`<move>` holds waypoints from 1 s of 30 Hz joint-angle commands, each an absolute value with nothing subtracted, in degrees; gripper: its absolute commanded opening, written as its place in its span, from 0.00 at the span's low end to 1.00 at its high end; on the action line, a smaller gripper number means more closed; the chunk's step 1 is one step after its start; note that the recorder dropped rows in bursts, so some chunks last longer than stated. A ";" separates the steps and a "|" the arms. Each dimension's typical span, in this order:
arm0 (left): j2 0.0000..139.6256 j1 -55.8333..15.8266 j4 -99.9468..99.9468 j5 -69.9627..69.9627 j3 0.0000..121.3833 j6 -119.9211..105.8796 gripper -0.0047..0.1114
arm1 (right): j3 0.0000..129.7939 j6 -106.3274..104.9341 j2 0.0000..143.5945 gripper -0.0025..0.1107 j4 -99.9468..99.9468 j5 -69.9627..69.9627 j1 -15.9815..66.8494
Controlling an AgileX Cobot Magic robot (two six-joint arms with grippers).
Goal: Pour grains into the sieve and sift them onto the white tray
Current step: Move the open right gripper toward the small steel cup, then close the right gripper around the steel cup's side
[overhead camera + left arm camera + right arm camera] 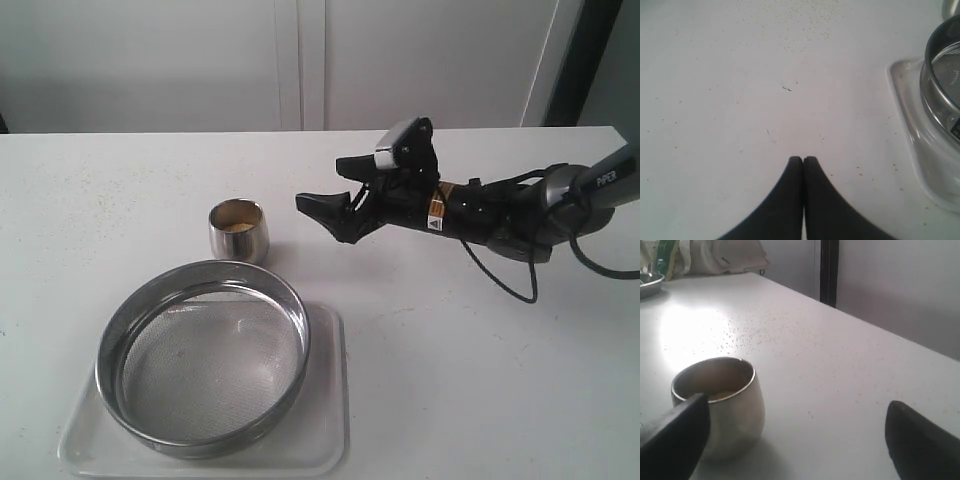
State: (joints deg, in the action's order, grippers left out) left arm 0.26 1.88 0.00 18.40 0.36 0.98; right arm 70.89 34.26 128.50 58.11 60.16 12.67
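Observation:
The sieve (203,355) sits on the white tray (325,440) at the front left; its mesh looks bare. Behind it stands a small steel cup (238,230) with yellowish grains (238,226) inside. My right gripper (321,183) hovers open just right of the cup, fingers spread wide, not touching it. In the right wrist view the cup (722,405) stands in front of one finger, off to one side of the right gripper (796,407), with grains (720,395) visible inside. The left gripper (803,159) is shut and empty over bare table, beside the tray (920,145) and sieve (940,85).
Stray granules (805,20) are scattered on the white table. The right arm's cable (510,280) loops over the tabletop. A steel dish (647,282) and bags (710,255) lie at the far table edge, near a dark post (829,270).

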 commanded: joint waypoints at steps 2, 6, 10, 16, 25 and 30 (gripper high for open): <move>0.00 1.54 0.00 18.91 0.00 1.04 0.04 | 74.61 42.76 128.66 0.80 70.72 52.76 14.61; 0.00 1.54 0.00 18.91 0.00 1.04 0.04 | 77.97 44.44 128.79 0.80 76.16 51.95 15.44; 0.00 1.54 0.00 18.91 0.00 1.04 0.04 | 81.14 47.74 129.87 0.79 79.74 51.82 15.44; 0.00 1.54 0.00 18.91 0.00 1.04 0.04 | 87.68 53.24 133.44 0.76 85.36 54.65 15.44; 0.00 1.54 0.00 18.91 0.00 1.04 0.04 | 98.39 60.52 139.57 0.75 88.74 59.30 15.44; 0.00 1.54 0.00 18.91 0.00 1.04 0.04 | 99.44 60.69 140.44 0.75 91.10 59.59 15.77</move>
State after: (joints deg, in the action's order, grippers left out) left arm 0.26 1.88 0.00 18.40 0.36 0.98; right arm 98.84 60.22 140.50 89.16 58.84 15.57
